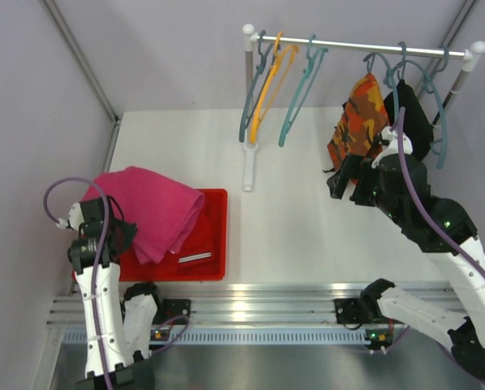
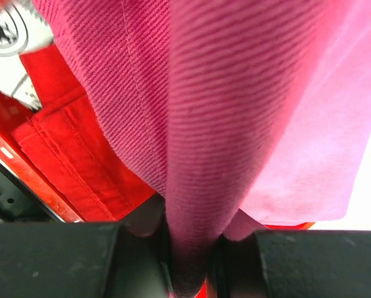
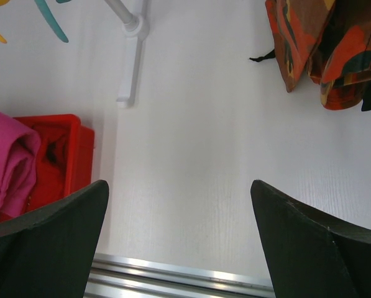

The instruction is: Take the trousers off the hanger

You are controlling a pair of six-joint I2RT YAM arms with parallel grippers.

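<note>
The left claw (image 2: 188, 264) pinches the magenta pink cloth trousers (image 2: 222, 112); released here, they may slump over the rim of the red plastic tray (image 1: 223, 231) beneath it. The right claw (image 3: 179, 242) stands spread.

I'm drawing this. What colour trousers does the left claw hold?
Pink trousers, clearest in left wrist view.

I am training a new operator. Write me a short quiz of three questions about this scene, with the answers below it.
1. Which two pairs of trousers hang on the rail?
2. True or false: the right hand is open and holds nothing.
3. The left hand is closed on: A) the pink trousers; B) the rail; C) nothing.

Key: 1. the orange camouflage trousers and the black trousers. 2. True. 3. A.
</note>
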